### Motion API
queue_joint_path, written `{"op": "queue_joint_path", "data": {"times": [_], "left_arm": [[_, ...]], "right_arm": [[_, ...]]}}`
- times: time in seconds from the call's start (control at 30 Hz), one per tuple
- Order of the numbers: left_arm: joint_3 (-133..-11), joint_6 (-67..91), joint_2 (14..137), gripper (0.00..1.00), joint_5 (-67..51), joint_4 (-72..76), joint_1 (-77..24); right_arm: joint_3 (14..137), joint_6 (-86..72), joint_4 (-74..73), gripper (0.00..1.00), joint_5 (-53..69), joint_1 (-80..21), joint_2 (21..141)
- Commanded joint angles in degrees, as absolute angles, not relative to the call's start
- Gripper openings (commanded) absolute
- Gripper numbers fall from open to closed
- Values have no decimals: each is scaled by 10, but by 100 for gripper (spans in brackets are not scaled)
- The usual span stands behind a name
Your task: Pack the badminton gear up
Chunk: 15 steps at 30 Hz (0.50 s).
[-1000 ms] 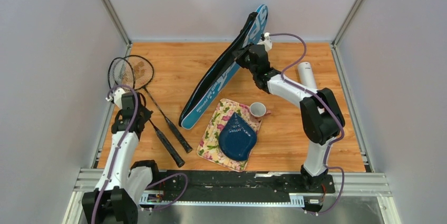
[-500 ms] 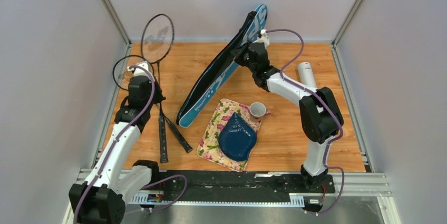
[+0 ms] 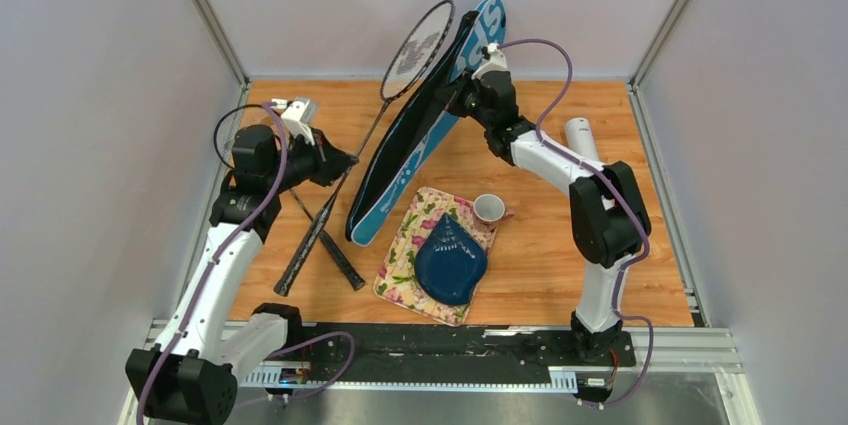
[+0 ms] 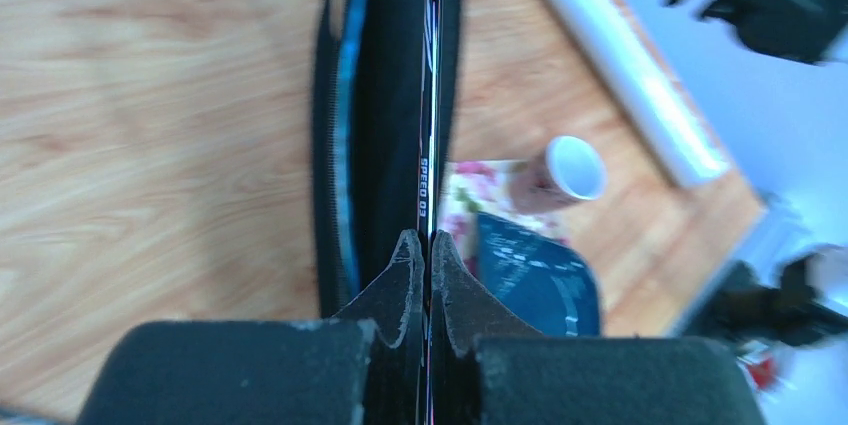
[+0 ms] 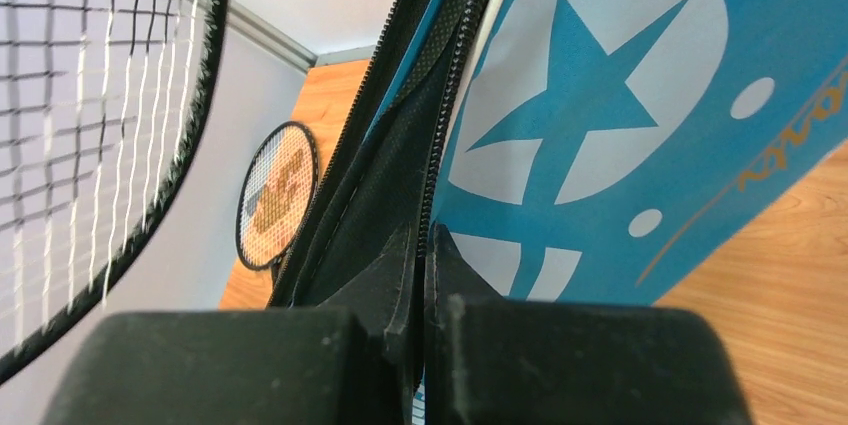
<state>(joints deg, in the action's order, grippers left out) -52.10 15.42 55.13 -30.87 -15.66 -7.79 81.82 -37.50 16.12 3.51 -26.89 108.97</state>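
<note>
The racket bag (image 3: 420, 135) has kept its pose over the last second: tilted up off the worktop (image 3: 560, 265), long axis from 7 to 1 o'clock, narrow end down beside the floral cloth (image 3: 400, 255), wide end raised at the back wall. The right claw (image 3: 468, 95) is pressed together on its zipper edge, holding the mouth open.

The change is the lifted racket (image 3: 420, 45). A second ago the left claw already held it above its partner at 9 o'clock. Now the left claw (image 3: 338, 160) still pinches its thin shaft, and it has swung round beside the bag, nearly parallel to it. The head points to 1 o'clock at the bag's upper opening and the grip trails to 7 o'clock. I judge it lined up to slide in, head first.

The second racket (image 3: 338, 265) lies on the worktop at 9 o'clock, with its head towards 11. The white tube (image 3: 580, 140) lies at 3 o'clock. Both are still unpacked.
</note>
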Motion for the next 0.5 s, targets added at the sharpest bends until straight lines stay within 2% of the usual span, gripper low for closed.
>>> {"op": "queue_joint_path", "data": {"times": [0.0,0.13,0.23,0.43,0.47], "left_arm": [[-545,281,550,0,-463,-79,-80],[-528,404,562,0,-484,-36,-80],[-491,503,553,0,-511,56,-80],[-454,594,552,0,-537,117,-80],[-455,588,554,0,-538,87,-80]], "right_arm": [[840,-352,231,0,86,-252,1095],[839,-357,243,0,101,-249,1097],[845,-358,243,0,116,-243,1103],[850,-370,257,0,143,-231,1110],[850,-369,259,0,148,-228,1111]]}}
